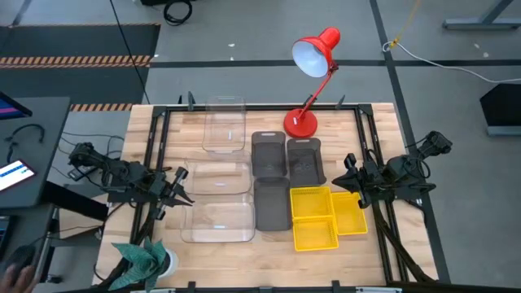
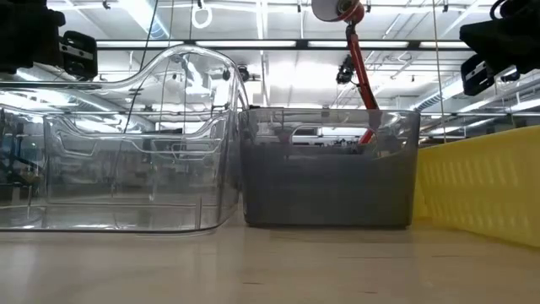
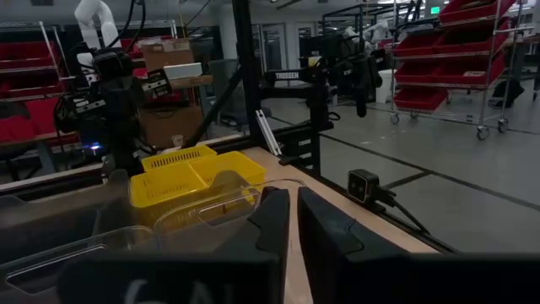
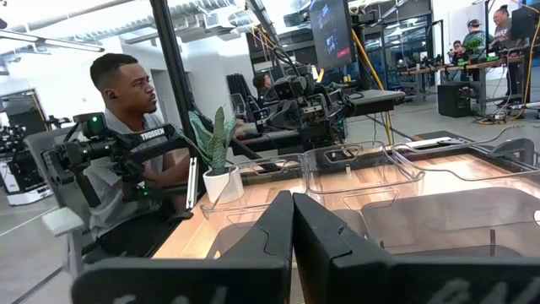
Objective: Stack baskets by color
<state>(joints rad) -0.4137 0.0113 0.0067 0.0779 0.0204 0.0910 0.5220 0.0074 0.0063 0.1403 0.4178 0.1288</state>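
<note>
Right tool (image 4: pixel 293 221): fingers closed together, holding nothing. Ahead of it on the bench (image 4: pixel 190 235): clear baskets (image 4: pixel 363 173), a potted plant (image 4: pixel 221 173). Beyond: the left arm (image 4: pixel 299 105), a seated person (image 4: pixel 126 143).

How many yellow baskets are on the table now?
2. One yellow basket lies near the front edge, right of the grey baskets; a second lies beside it on the right, touching or partly under it. Nested ones may be hidden.
</note>
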